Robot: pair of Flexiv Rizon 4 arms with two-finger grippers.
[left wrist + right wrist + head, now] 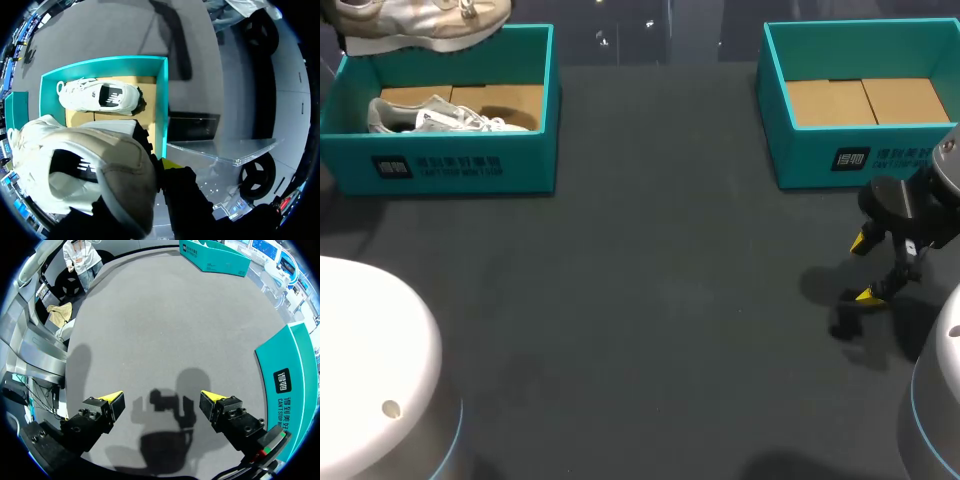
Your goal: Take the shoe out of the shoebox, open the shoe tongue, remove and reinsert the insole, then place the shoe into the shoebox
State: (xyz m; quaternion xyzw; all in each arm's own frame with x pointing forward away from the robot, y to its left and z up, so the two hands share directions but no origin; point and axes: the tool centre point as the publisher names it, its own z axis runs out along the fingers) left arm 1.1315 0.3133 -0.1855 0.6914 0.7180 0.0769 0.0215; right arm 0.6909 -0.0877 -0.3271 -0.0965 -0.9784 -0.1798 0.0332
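White shoe [425, 22] hangs at eleven o'clock, grasped by our left gripper [159, 172]. A shallow hold could drop it onto the second shoe [440, 118] in the shoebox [535, 110]. Our right gripper [162, 402] hovers released at four o'clock.

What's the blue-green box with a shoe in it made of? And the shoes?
The shoebox looks like cardboard: matte teal walls, bare brown folded flaps on the floor. The shoe inside seems white fabric or synthetic leather, with laces and a dark side patch. The lifted shoe looks alike, with a greyish rubbery-looking sole.
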